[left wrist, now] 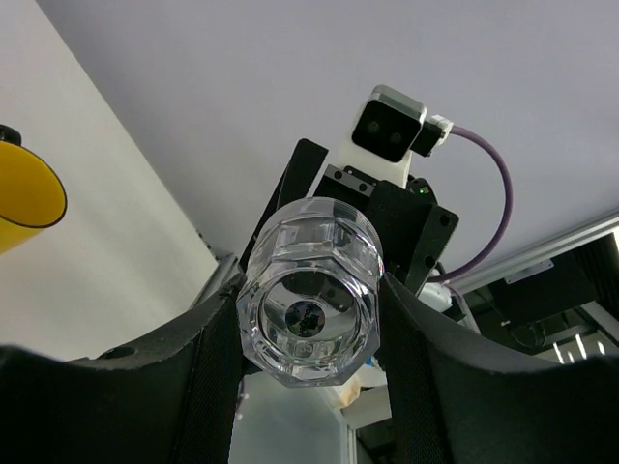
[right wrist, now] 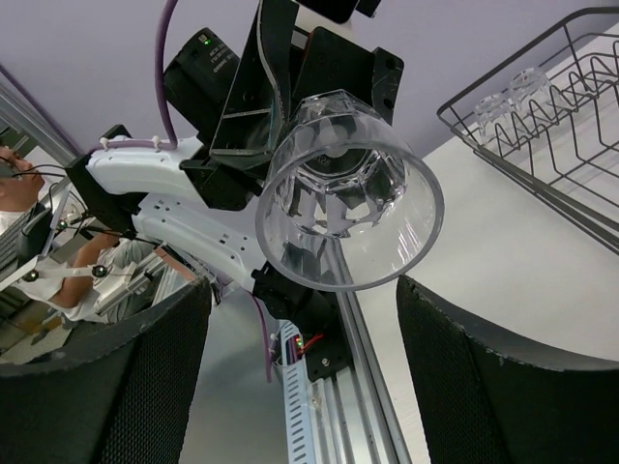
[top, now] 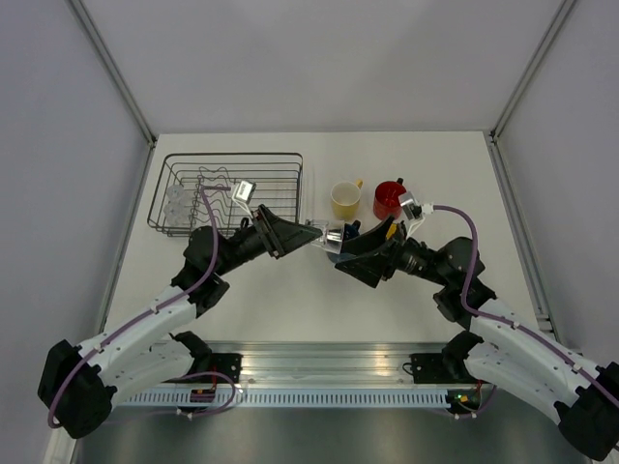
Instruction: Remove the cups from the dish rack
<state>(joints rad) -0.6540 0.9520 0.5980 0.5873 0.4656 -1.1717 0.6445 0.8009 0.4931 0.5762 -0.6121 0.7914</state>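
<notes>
**Handover in mid-air: a glass tumbler sits between the two arms**

We're just off the right-hand end of the dish rack [top: 230, 156], above the worktop [top: 290, 290], and the arms have met nose to nose. The left pincer [top: 311, 233] is pinching a clear tumbler [top: 334, 237] by its thick base. It holds the glass on its side, with the open mouth aimed at the partner arm. The right pincer [right wrist: 300, 295] is spread wide, one finger on either side of that mouth. From its own camera there's a gap between fingers and glass, so no contact is showing.

This reads as a pass from left to right, and the receiving grip is what matters most. The right arm would do well to reach further along the tumbler, so its pads meet the wall and not the lip. It should be centred on the glass before it squeezes. Glass is slick, and a lopsided pinch near the rim could squirt it loose. The left should only let go once the right has a firm hold.

Further right of the rack, a yellow mug [top: 345, 200] and a red mug [top: 389, 199] stand on the worktop, so the set-down needs to stay clear of them. More tumblers [top: 181, 203] wait at the rack's left end, so the unloading is only partly done.
</notes>
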